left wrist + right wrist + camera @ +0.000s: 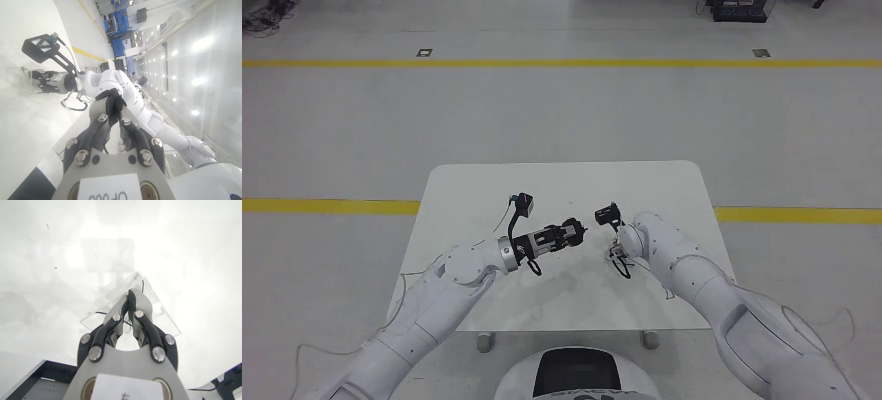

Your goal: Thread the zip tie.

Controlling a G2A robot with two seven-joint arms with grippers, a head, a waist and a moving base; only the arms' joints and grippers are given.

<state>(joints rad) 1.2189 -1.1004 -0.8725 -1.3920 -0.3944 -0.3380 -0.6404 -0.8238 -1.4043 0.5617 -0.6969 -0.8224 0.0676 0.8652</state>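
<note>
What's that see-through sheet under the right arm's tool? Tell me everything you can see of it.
The clear sheet is a flat rectangular plate with rounded corners, looking like stiff transparent plastic. It is over the white table, under the right tool, whose closed fingers overlap its middle. Thin black zip tie strands cross it and run between those fingers. Whether the tool pinches the sheet itself, I cannot tell.

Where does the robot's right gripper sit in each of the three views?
Top view: right gripper above the middle of the white rectangular table, beside the left gripper.
Left wrist view: far off past the left gripper, shut over a clear plastic plate.
Right wrist view: foreground centre, shut over that plate.
Shared landmark: that table.
</note>
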